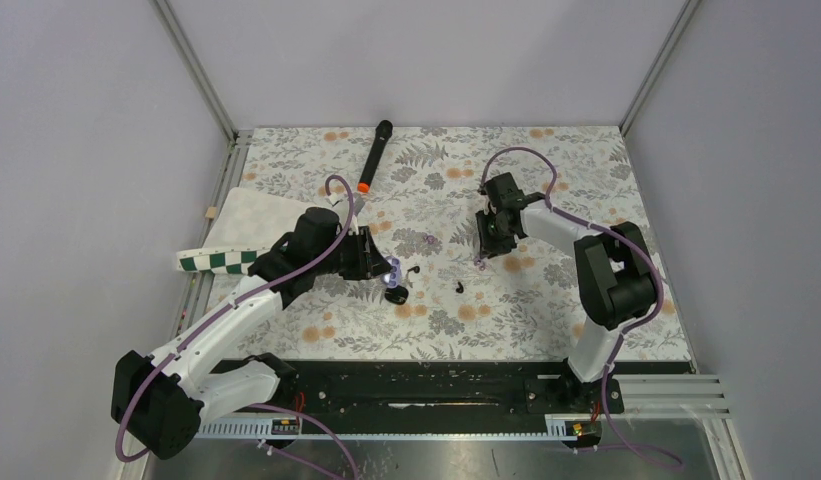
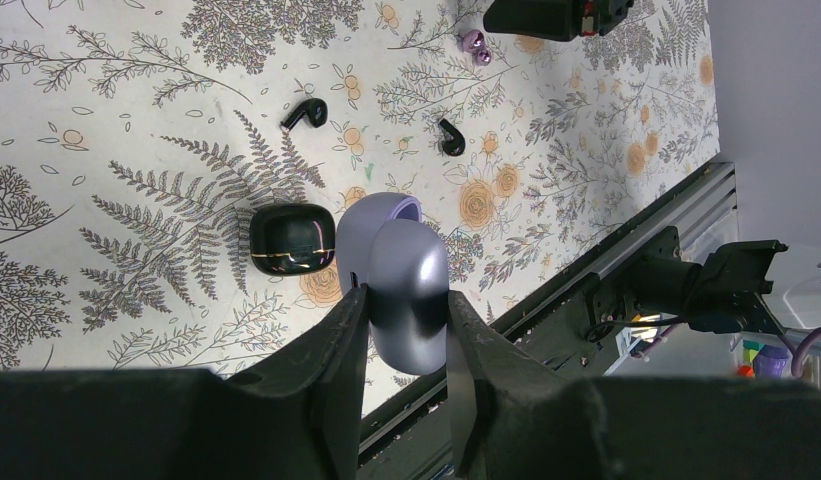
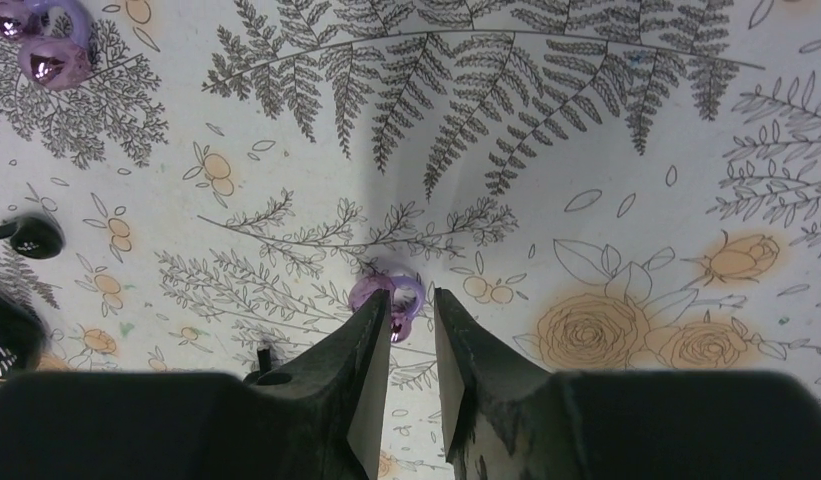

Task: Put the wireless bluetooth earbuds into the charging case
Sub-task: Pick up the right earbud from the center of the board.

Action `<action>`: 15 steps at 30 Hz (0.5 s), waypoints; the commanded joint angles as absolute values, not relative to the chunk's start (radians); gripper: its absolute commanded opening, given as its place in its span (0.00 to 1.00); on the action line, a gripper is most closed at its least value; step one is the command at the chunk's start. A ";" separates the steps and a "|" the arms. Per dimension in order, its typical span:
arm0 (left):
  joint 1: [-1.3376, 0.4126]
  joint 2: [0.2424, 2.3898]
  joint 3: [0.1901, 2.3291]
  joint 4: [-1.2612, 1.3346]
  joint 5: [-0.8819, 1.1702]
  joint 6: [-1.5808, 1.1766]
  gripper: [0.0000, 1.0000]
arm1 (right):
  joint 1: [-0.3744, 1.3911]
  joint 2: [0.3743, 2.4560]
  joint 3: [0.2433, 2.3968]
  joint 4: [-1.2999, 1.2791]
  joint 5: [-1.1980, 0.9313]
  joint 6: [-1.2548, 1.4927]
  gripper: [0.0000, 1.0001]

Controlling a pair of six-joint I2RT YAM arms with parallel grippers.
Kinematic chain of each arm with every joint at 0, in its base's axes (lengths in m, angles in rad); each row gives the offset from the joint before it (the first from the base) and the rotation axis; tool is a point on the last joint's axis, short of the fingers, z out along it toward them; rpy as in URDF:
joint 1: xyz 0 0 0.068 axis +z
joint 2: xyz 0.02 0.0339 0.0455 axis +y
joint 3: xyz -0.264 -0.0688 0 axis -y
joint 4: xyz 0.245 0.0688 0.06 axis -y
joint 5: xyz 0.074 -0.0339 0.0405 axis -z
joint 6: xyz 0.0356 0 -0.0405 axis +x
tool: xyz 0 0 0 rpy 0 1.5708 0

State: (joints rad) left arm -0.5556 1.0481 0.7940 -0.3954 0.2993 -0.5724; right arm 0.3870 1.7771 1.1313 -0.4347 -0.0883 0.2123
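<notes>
The glossy black charging case point(image 2: 292, 240) lies closed on the floral table. Two black earbuds point(image 2: 306, 113) point(image 2: 450, 137) lie loose beyond it. My left gripper point(image 2: 406, 295) is shut on a lavender case point(image 2: 408, 285), right beside the black one; its lid seems raised. A purple earbud point(image 3: 388, 300) lies at the tips of my right gripper point(image 3: 412, 295), whose jaws stand a narrow gap apart, the left finger partly hiding it. A second purple earbud point(image 3: 46, 58) lies farther off. From above, the left gripper point(image 1: 391, 275) is mid-table and the right gripper point(image 1: 483, 258) to its right.
A black microphone point(image 1: 374, 157) with an orange band lies at the back. A white pad point(image 1: 256, 218) and a green checkered strip point(image 1: 218, 262) sit at the left edge. A black rail point(image 1: 436, 385) runs along the near edge.
</notes>
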 commanded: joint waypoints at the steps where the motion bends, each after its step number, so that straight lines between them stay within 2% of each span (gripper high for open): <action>1: -0.560 1.021 0.802 -0.361 0.302 -0.568 0.00 | 0.385 1.820 1.180 -0.473 -0.078 0.173 0.30; 15: -0.560 1.025 0.803 -0.358 0.300 -0.569 0.00 | 0.386 1.839 1.149 -0.477 -0.130 0.202 0.28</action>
State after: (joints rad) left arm -0.5556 1.0481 0.7940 -0.3954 0.3004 -0.5724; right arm 0.3870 1.8385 1.1477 -0.4522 -0.1009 0.1909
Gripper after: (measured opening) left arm 0.295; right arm 0.287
